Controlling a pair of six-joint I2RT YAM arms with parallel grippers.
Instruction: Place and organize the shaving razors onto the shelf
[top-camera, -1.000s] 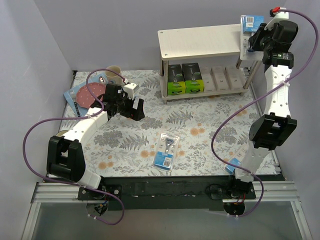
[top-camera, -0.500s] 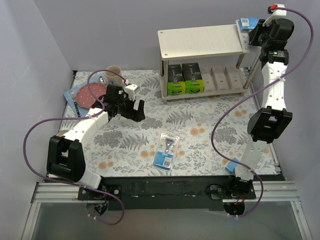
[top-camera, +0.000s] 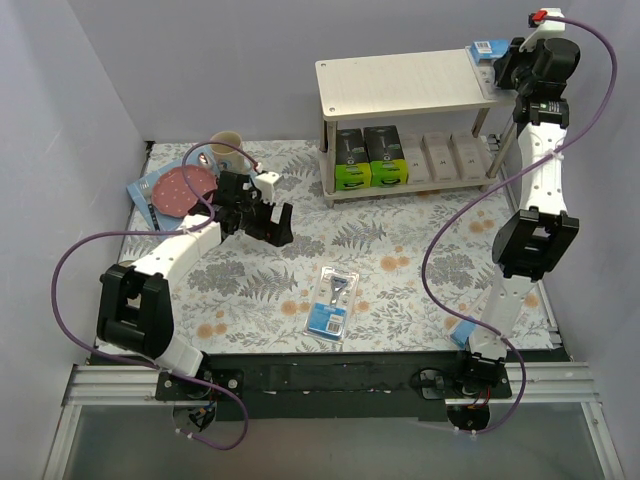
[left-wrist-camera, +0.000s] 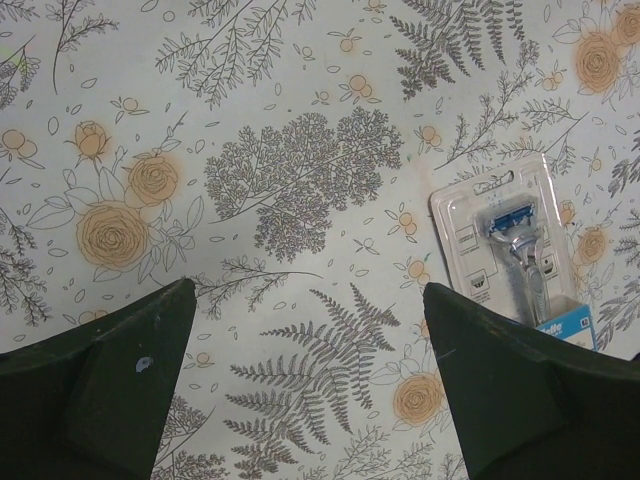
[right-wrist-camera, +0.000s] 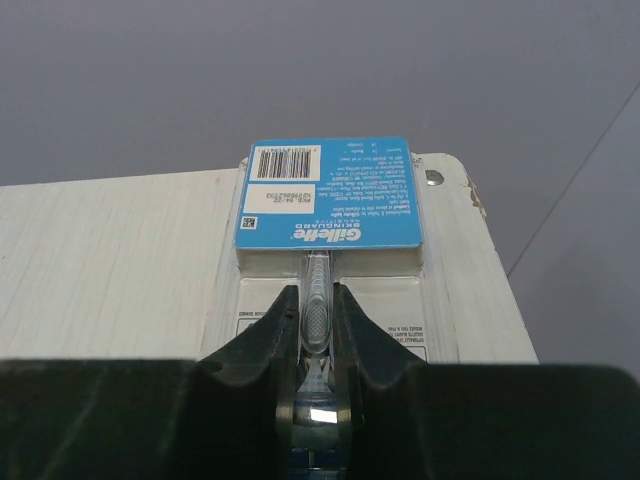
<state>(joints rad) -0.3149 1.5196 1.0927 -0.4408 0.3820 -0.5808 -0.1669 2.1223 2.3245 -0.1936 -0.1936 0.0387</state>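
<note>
The shelf (top-camera: 400, 85) stands at the back of the table. Its lower tier holds two black-and-green razor boxes (top-camera: 368, 157) and slim white boxes (top-camera: 452, 157). My right gripper (right-wrist-camera: 316, 300) is shut on a blue-carded blister pack (right-wrist-camera: 330, 195) and holds it over the right end of the top board (right-wrist-camera: 110, 260); it also shows in the top view (top-camera: 487, 50). A second blister pack (top-camera: 331, 302) lies flat on the floral cloth, also in the left wrist view (left-wrist-camera: 515, 250). My left gripper (top-camera: 272, 222) is open and empty, above the cloth to the left of that pack.
A round pink plate (top-camera: 183, 190) lies on a blue placemat (top-camera: 146, 198) at the far left, with a cream mug (top-camera: 226, 143) behind it. A blue item (top-camera: 466, 331) lies by the right arm's base. Grey walls close in both sides.
My right gripper has carried its blister pack slightly left, over the right end of the top board. My left gripper has shifted slightly down.
</note>
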